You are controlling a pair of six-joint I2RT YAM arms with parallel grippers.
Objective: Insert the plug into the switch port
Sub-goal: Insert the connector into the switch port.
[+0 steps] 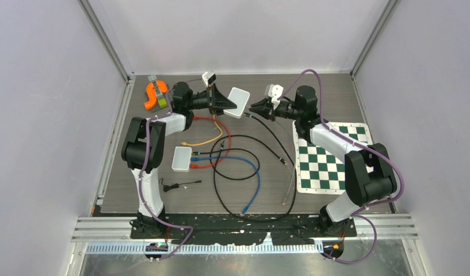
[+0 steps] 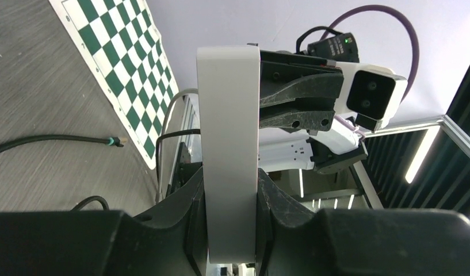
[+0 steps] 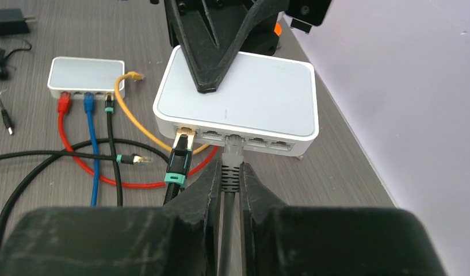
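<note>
Your left gripper (image 1: 228, 103) is clamped on the white network switch (image 3: 244, 86), one finger across its top face, holding it off the bench (image 3: 342, 184) at the far middle of the workspace. In the left wrist view the switch is edge-on, squeezed between the two fingers. Its row of ports faces your right arm.

Your right gripper (image 3: 232, 178) is clenched on the plug (image 3: 232, 152), with its cable running back between the fingers. The plug's long axis points straight at the port row, and its tip sits in the middle port (image 3: 235, 138). From here you cannot tell whether it is only a little way in or already fully seated.

The leftmost port is taken by the teal-booted cable (image 3: 178, 167), which lies just beside your left fingertip. The port between it and your plug looks free, as do the two to the right.

My judgement is that the coming move is the left gripper opening and letting go of the switch, with the right gripper holding it up by the plug. Watch for the switch tilting on the plug as you let go.

The second switch (image 3: 86, 77), with red, blue and black cables plugged in, lies on the bench well apart.
</note>
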